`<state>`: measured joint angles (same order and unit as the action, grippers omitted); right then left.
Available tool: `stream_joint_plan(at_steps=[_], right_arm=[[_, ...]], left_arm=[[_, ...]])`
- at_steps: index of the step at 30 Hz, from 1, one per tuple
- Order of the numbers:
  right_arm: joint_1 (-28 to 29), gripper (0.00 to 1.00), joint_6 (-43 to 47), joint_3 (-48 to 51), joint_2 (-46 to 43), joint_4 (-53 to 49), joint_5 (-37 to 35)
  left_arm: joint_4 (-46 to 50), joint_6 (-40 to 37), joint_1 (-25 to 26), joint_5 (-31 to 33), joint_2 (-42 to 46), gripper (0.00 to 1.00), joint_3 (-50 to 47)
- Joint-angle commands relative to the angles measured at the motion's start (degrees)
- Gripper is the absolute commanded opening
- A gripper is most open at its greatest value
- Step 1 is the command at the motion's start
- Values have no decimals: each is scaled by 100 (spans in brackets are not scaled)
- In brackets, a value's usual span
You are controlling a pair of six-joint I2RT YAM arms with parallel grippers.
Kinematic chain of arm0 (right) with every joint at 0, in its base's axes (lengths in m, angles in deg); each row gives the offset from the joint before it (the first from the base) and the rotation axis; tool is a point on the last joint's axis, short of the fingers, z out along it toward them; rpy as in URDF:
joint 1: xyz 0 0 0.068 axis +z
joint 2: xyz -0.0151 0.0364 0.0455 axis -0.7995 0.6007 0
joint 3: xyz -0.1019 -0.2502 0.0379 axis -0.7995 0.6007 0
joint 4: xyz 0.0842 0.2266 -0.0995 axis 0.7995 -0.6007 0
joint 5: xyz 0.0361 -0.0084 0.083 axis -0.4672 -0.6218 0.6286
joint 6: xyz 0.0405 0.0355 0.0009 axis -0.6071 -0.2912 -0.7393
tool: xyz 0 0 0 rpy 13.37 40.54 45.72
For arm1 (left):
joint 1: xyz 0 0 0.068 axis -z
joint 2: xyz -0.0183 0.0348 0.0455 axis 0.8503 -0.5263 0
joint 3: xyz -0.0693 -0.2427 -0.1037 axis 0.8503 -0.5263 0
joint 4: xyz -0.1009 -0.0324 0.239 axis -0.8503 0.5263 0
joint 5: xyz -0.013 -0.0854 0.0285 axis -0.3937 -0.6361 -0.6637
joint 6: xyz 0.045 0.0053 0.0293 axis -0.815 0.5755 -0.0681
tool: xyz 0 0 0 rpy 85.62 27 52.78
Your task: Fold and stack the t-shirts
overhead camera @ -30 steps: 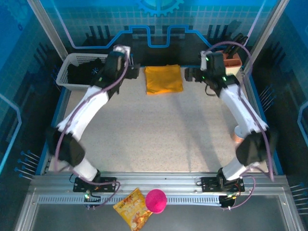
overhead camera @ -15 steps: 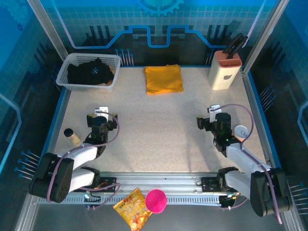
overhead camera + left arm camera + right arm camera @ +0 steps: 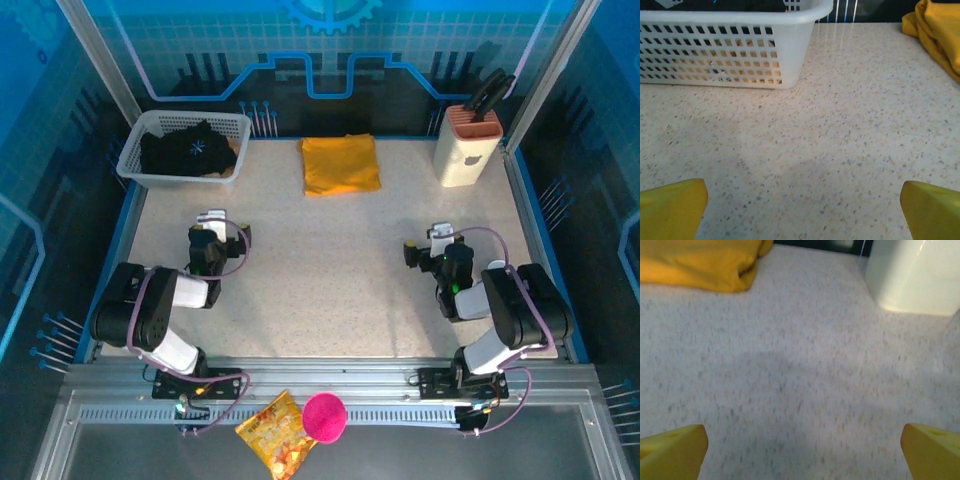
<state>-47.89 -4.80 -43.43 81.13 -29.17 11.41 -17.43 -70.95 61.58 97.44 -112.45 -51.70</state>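
A folded mustard-orange t-shirt [image 3: 340, 164] lies at the back middle of the table; its edge shows in the left wrist view [image 3: 939, 30] and in the right wrist view [image 3: 700, 265]. A black t-shirt with a white starburst [image 3: 192, 150] sits bundled in the white basket [image 3: 135, 150]. My left gripper [image 3: 212, 222] rests low over the left of the table, folded back near its base, jaws wide open with bare tabletop between the yellow fingertips [image 3: 672, 207]. My right gripper [image 3: 432, 238] is likewise drawn back on the right, open and empty, yellow fingertips [image 3: 932, 450] far apart.
A cream knife block [image 3: 466, 150] stands at the back right, its base in the right wrist view [image 3: 915, 275]. The basket's wall [image 3: 725, 55] lies ahead of the left gripper. A snack bag [image 3: 278, 435] and a pink ball [image 3: 324, 416] lie on the front rail.
Both arms have pulled back from the far end of the table beside the orange t-shirt and folded down near their bases. Both grippers stayed open and empty.
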Motion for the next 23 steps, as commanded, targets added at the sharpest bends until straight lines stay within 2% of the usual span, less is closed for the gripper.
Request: stream_joint_plan(at_steps=[1,3,23], right_arm=[[-237,100,-78,-905,-200,-1160,516],[-249,100,-108,-794,-100,-706,486],[-232,100,-104,-804,-105,-754,432]], left_arm=[[2,182,-122,-318,10,99,146],[33,192,-123,-317,21,99,156],[101,216,-210,-536,29,99,183]])
